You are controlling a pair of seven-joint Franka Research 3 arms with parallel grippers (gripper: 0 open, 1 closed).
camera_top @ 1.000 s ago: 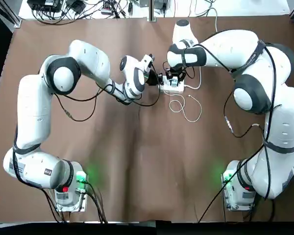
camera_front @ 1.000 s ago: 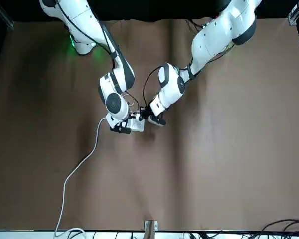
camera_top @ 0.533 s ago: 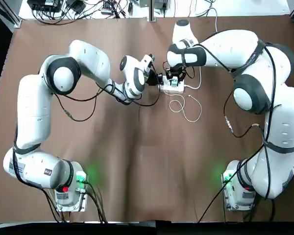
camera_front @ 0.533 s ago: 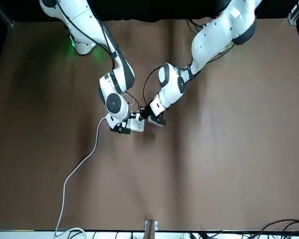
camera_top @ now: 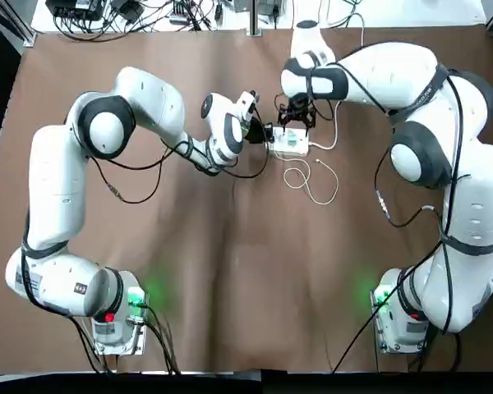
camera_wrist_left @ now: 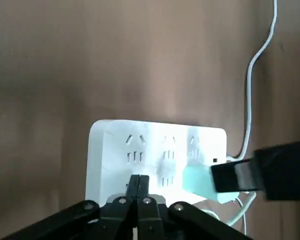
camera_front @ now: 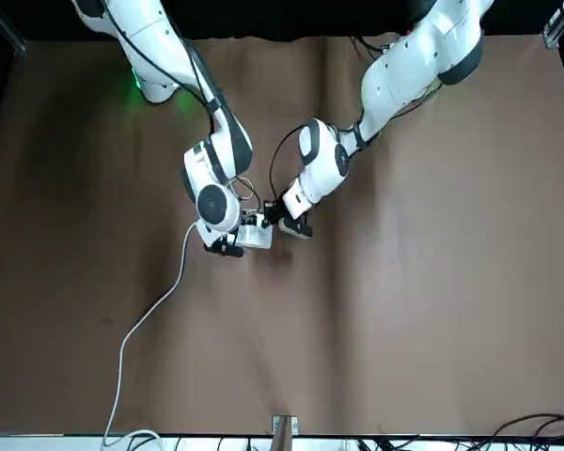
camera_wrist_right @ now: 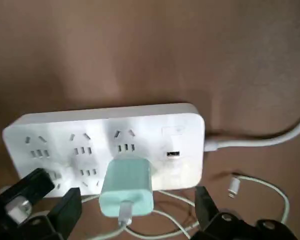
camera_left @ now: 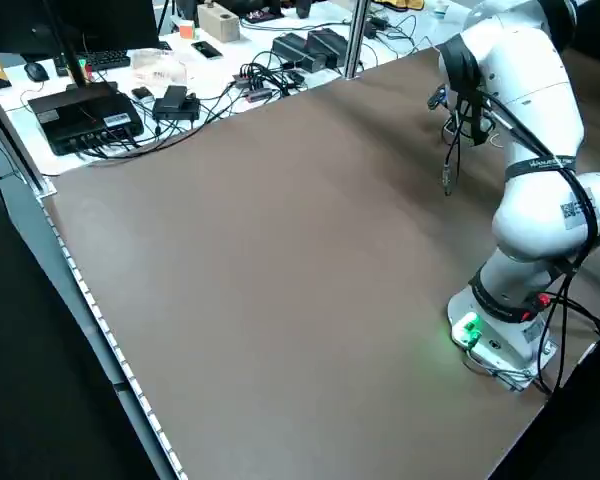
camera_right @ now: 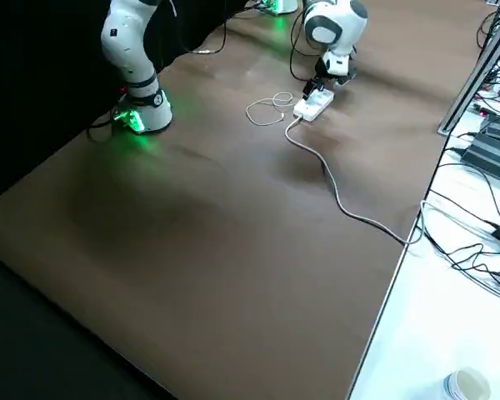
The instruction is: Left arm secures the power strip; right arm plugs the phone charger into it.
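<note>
in the top view we see the power strip (camera_top: 291, 142) at upper centre, the left gripper (camera_top: 264, 132) at its left end and the right gripper (camera_top: 297, 116) at its upper edge. in the left wrist view, the left fingers look pressed together at lower centre, over the strip. in the right wrist view, the right fingers are spread around the phone charger (camera_wrist_right: 126, 185) (a teal one), seated in the strip at lower centre.
</note>
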